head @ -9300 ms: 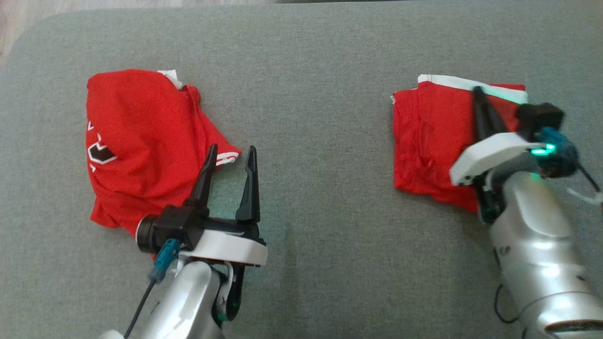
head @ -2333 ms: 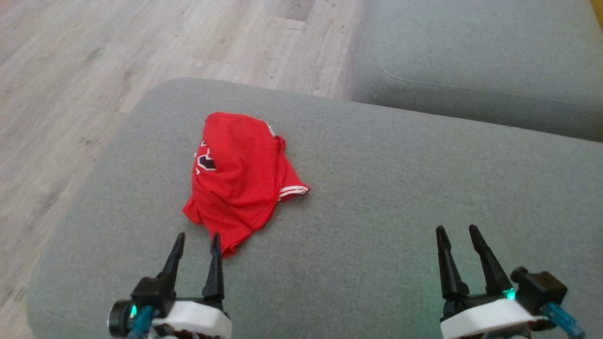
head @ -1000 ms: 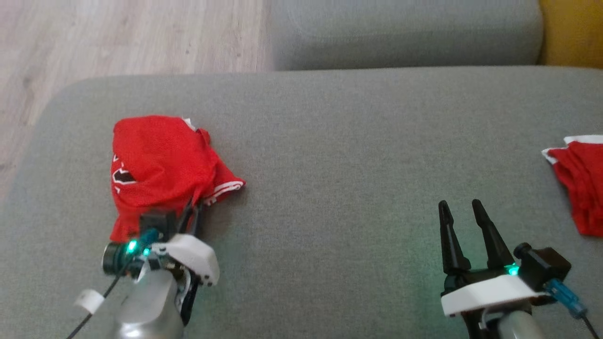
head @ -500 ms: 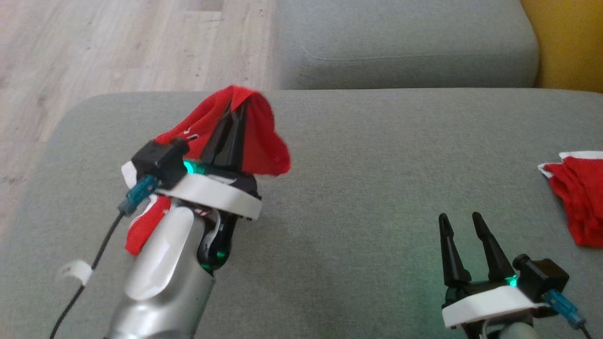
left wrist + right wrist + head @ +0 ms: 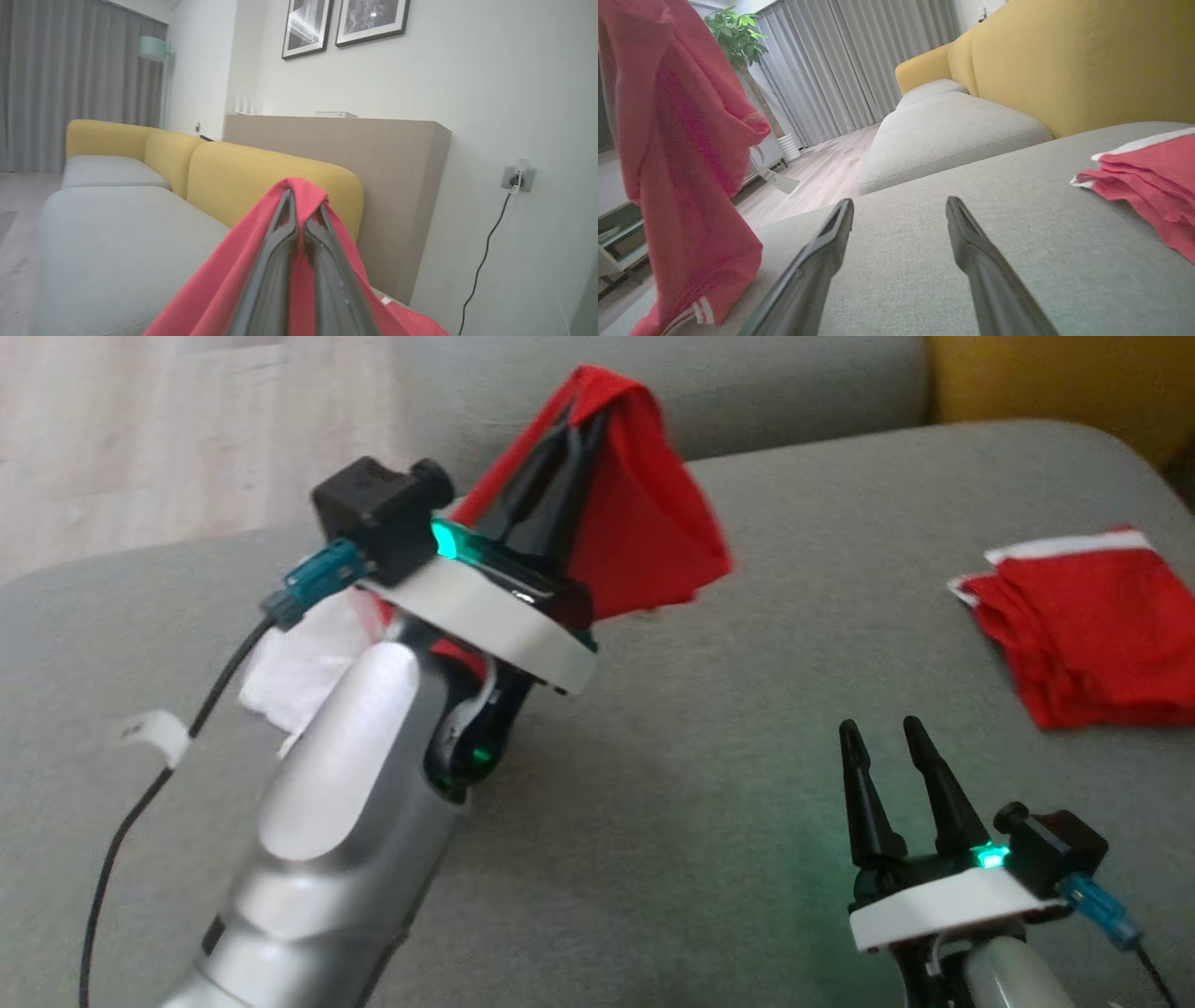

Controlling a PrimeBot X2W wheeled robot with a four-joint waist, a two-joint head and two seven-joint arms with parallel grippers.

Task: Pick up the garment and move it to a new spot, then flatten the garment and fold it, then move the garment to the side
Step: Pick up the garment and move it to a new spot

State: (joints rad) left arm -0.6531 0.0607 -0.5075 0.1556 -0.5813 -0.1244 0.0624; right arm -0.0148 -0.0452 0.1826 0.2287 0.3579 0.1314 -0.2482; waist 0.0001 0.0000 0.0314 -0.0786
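Left end effector (image 5: 583, 420) raised above the grey cushion (image 5: 709, 784), its two fingers pressed together on a pinch of the red garment (image 5: 644, 523). The cloth peaks over the fingertips and falls away on both sides. The left wrist view shows the same closed grip, with fabric (image 5: 219, 289) draped down either side of the fingers. A second ago this end effector was low at the near edge of the garment, which lay crumpled on the cushion; half a second ago the cloth was partly lifted. It now hangs from the grip as a long drape, seen full length in the right wrist view (image 5: 686, 140), with its striped hem close to the cushion. Whether the hem touches cannot be told. The head camera has also swung, so part of the apparent shift is not the garment's. The right end effector (image 5: 880, 728) rests low over the cushion at the near right, fingers spread wide and holding nothing, as before. A second, folded red garment (image 5: 1083, 635) lies on the cushion near the yellow backrest (image 5: 1055, 373), well apart from the held one. By this reading the pick-up is done and the carry to a new spot is under way, with flattening, folding and setting aside not yet begun.
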